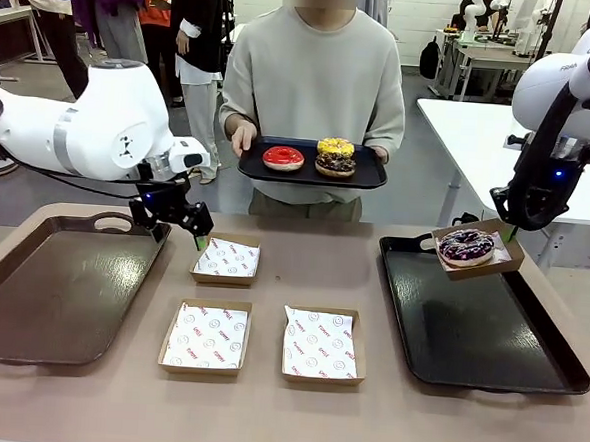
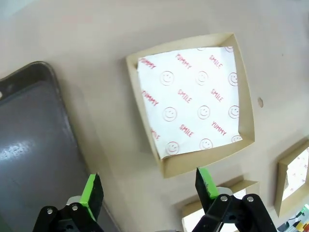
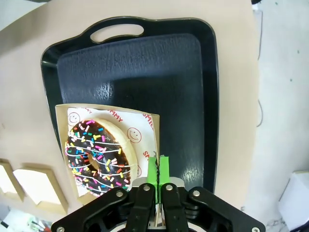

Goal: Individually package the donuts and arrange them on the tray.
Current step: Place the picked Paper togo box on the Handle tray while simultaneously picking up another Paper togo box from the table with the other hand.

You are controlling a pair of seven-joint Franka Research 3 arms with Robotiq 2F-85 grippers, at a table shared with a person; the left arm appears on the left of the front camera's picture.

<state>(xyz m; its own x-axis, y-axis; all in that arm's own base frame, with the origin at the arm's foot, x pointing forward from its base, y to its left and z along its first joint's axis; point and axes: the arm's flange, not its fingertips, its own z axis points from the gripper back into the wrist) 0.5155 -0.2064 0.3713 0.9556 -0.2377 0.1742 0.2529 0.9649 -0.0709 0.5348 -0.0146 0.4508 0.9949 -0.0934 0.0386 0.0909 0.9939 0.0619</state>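
Note:
My right gripper (image 1: 510, 232) (image 3: 158, 168) is shut on the edge of a paper-lined cardboard box (image 1: 508, 256) (image 3: 137, 131). The box carries the dark donut (image 1: 466, 246) (image 3: 99, 151) with coloured sprinkles and hangs well above the black tray (image 1: 488, 338) (image 3: 145, 67) on the right. My left gripper (image 1: 200, 237) (image 2: 149, 187) hangs open beside an empty lined box (image 1: 226, 259) (image 2: 193, 101), nothing between its fingers. The person holds a smaller black tray (image 1: 363, 173) with the red (image 1: 283, 158), yellow (image 1: 336, 145) and chocolate (image 1: 334, 165) donuts.
Two more empty lined boxes (image 1: 206, 337) (image 1: 324, 344) lie at the table's front middle. A second dark tray (image 1: 56, 287) (image 2: 29, 145) sits at the left. The person stands at the far edge, and other tables stand behind.

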